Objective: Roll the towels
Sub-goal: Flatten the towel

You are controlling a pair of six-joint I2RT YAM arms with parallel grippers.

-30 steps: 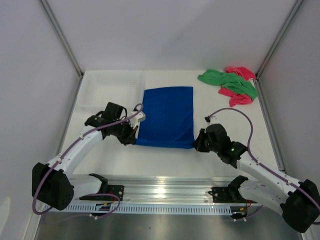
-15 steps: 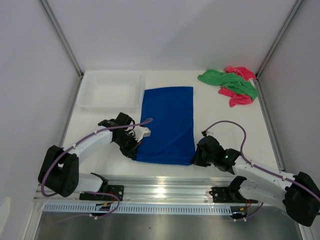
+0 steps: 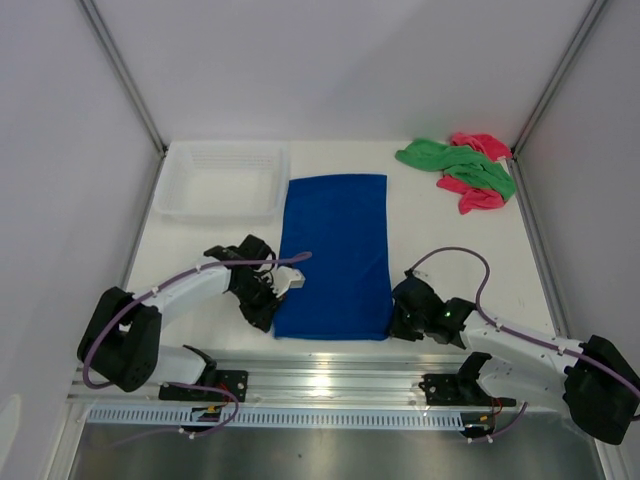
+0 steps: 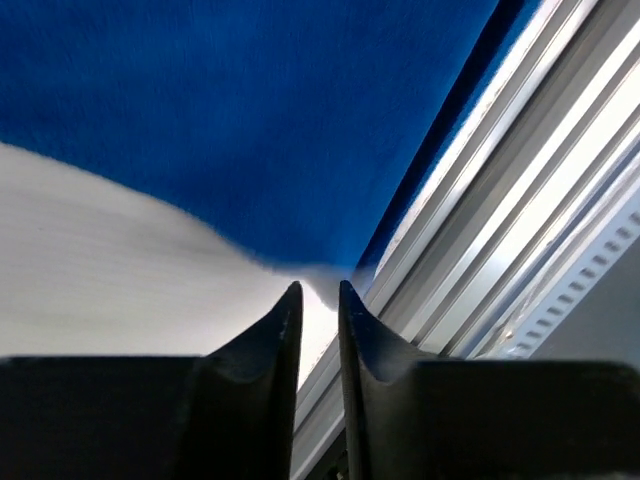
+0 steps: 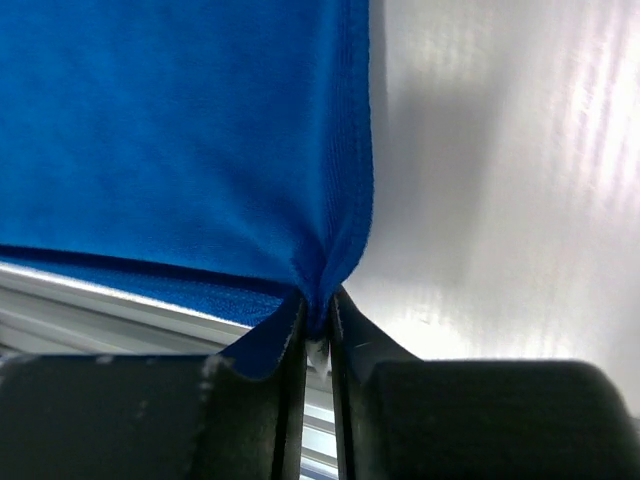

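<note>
My left end effector [image 4: 318, 292] stands at a narrow gap with bare worktop [image 4: 100, 260] showing between its fingers. The lower-left corner of the blue towel [image 4: 250, 100] ends just beyond the tips and is not pinched. My right end effector [image 5: 318, 300] is nipped onto the towel's lower-right corner, with the cloth puckered between its fingers. In the top view the blue towel lies flat as a long rectangle in the middle of the frame, its lower edge just beside the metal rail [image 3: 330, 372] along the bottom. The green towel [image 3: 450, 160] and pink towel [image 3: 480, 198] lie crumpled and tangled together in the upper right. A white basket [image 3: 215, 210] sits in the upper left, just beside the blue towel's top corner.
</note>
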